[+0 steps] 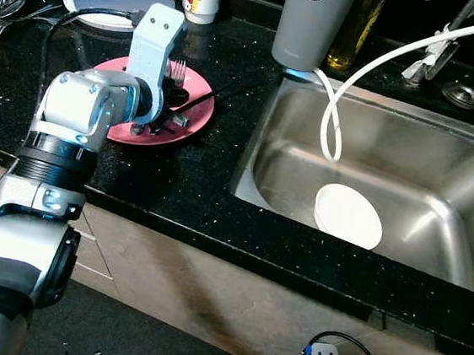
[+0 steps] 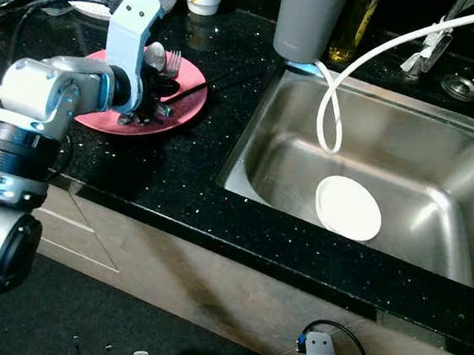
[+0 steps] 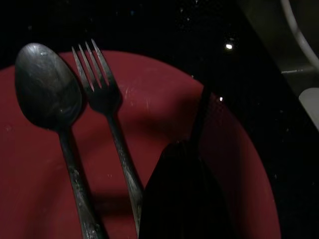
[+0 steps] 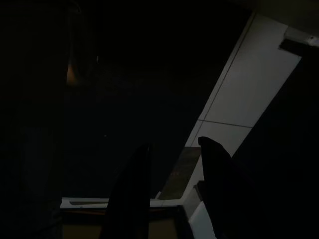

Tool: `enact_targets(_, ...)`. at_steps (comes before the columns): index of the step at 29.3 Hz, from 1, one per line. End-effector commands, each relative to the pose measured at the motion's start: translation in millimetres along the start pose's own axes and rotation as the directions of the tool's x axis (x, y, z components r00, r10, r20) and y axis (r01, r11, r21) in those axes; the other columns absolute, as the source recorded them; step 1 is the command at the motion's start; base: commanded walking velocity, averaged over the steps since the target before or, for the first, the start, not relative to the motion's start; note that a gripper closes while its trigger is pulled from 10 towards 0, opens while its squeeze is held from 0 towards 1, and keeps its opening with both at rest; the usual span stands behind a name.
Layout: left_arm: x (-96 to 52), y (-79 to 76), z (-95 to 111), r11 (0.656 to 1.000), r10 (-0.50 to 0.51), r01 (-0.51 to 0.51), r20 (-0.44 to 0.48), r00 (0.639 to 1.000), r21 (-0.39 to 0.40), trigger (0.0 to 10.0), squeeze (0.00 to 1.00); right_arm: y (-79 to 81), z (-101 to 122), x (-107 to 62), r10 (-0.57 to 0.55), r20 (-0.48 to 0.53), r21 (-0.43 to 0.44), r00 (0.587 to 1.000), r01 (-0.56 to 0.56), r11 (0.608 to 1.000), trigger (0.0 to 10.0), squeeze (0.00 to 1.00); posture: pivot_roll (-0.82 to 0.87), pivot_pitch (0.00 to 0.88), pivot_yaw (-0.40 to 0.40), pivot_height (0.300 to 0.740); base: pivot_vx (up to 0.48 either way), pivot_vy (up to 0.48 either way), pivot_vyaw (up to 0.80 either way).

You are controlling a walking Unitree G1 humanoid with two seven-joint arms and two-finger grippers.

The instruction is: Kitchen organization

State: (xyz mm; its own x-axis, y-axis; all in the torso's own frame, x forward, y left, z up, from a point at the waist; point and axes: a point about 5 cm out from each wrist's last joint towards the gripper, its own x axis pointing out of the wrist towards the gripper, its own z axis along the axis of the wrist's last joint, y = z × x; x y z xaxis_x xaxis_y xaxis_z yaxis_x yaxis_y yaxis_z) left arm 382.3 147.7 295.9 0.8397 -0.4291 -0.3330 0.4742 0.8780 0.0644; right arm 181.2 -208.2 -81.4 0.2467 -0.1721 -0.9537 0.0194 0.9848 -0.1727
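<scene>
Left wrist view: left pincer [image 3: 182, 199], fingers closed on a thin black stick, hovers over the plate [image 3: 164, 114] beside fork [image 3: 107, 124] and spoon [image 3: 47, 94]; thin, stiff, slippery — grip mid-handle.

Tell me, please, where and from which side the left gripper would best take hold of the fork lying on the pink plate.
Probably by its handle. The fork lies flat on the pink plate beside the spoon, tines pointing away from the left gripper, handle running back toward it. Coming down from above, fingers straddling the thin handle crosswise, looks best; the spoon lies close, so one finger must fit between them.
</scene>
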Motion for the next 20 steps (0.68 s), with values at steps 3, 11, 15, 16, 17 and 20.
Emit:
enact_targets(3,-1.0,-1.3,-3,1.000,-0.003,0.003,-0.013,1.000,0.021,0.0,0.00,-1.5,-6,1.1,-0.006,-0.016,-0.002,1.000,0.006,1.000,10.0,0.00,0.08,0.169,-0.028,0.740,0.000,0.000,0.00)
enact_targets(11,-3.1,1.1,2,1.000,0.014,-0.014,0.039,0.999,0.009,0.0,0.00,-1.7,-6,1.0,-0.006,-0.015,-0.004,1.000,0.006,1.000,10.0,0.00,0.08,0.172,-0.027,0.740,0.000,0.000,0.00)
enact_targets(15,-7.3,5.0,14,0.999,0.037,-0.035,0.126,0.991,-0.015,2.2,0.00,-1.7,-5,1.0,-0.006,-0.013,-0.004,1.000,0.006,1.000,10.0,0.00,0.08,0.173,-0.027,0.740,0.000,0.000,0.00)
enact_targets(16,-9.5,5.6,19,0.999,0.043,-0.040,0.159,0.986,-0.021,3.3,0.09,-1.8,-5,1.0,-0.006,-0.013,-0.004,1.000,0.006,1.000,10.0,0.00,0.08,0.175,-0.028,0.740,0.000,0.000,0.00)
enact_targets(17,-11.7,6.1,24,0.999,0.047,-0.042,0.182,0.982,-0.030,4.7,0.67,-1.9,-5,0.9,-0.006,-0.013,-0.004,1.000,0.006,1.000,10.0,0.00,0.08,0.176,-0.028,0.740,0.000,0.000,0.00)
enact_targets(20,-14.8,5.9,29,0.998,0.046,-0.039,0.201,0.979,-0.041,10.0,1.00,-2.1,-5,0.9,-0.006,-0.013,-0.005,1.000,0.006,1.000,10.0,0.00,0.08,0.176,-0.028,0.740,0.000,0.000,0.00)
